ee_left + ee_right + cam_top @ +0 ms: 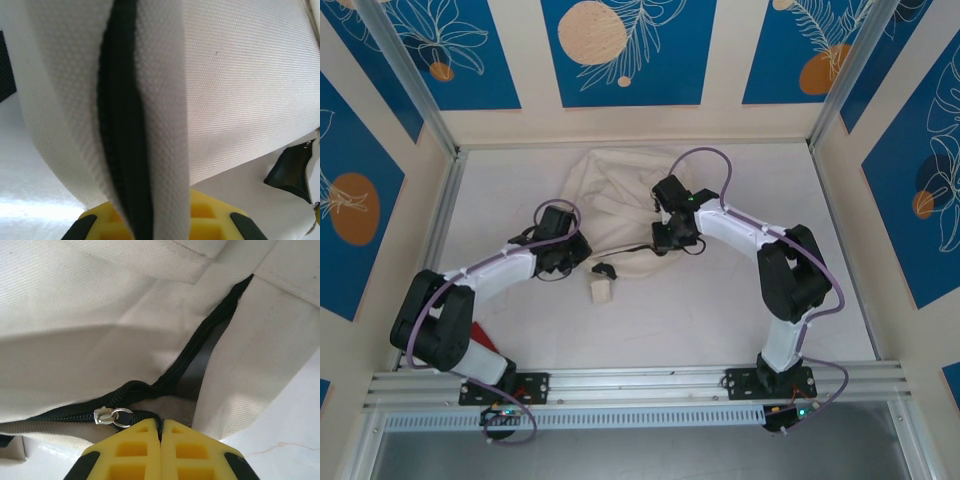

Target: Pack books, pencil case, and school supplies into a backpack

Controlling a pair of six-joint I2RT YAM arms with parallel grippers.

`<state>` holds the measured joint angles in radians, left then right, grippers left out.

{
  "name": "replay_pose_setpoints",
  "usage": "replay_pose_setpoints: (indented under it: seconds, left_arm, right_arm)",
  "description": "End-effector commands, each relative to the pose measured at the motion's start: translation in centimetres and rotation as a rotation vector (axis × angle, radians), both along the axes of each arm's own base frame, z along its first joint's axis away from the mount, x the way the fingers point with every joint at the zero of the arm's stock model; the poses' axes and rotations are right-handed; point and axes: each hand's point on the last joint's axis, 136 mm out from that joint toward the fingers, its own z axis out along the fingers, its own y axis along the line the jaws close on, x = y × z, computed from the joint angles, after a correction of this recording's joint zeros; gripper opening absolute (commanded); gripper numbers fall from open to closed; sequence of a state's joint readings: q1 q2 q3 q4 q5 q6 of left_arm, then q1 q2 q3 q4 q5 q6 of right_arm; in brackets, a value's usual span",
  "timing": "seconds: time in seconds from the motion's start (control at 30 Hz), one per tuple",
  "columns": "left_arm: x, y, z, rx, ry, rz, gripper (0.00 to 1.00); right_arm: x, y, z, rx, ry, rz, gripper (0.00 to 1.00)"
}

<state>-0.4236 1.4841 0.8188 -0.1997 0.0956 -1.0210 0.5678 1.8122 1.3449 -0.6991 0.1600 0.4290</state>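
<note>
Clamped on the backpack's zip edge, left end effector apparently holds it steady while right end effector grips the zip's pull to work the zip.

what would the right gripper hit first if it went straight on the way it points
The backpack: the right gripper sits right at its black zip, so it would likely press into that zip and the cream fabric almost at once.
</note>
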Motion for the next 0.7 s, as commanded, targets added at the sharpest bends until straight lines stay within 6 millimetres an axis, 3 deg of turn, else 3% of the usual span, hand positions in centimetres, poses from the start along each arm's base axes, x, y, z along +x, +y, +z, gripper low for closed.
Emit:
replay_pose_setpoints:
  seconds: [0.0,0.13,0.27,0.4,0.57,0.67]
  left_arm:
    - [-2.0,3.9,-2.0,0.134,0.091,0.035,0.00]
    - [-1.3,3.4,-1.3,0.122,0.073,0.003,0.01]
    - [-0.8,3.2,1.0,0.124,0.034,-0.025,0.33]
    - [-1.4,4.0,2.9,0.150,0.019,-0.014,0.55]
    - [-3.3,5.4,3.8,0.175,0.042,0.031,0.62]
    - [-4.1,4.7,4.1,0.102,0.041,0.034,0.62]
  right_arm:
    - [-1.5,0.7,2.0,0.111,0.009,0.073,0.00]
    - [-4.1,4.4,4.3,0.333,0.058,0.191,0.00]
    - [-6.3,7.7,6.3,0.534,0.110,0.288,0.00]
    - [-7.4,10.6,6.7,0.633,0.155,0.344,0.00]
    - [-7.4,13.9,6.1,0.669,0.179,0.385,0.00]
    - [-6.9,15.5,5.7,0.682,0.181,0.396,0.00]
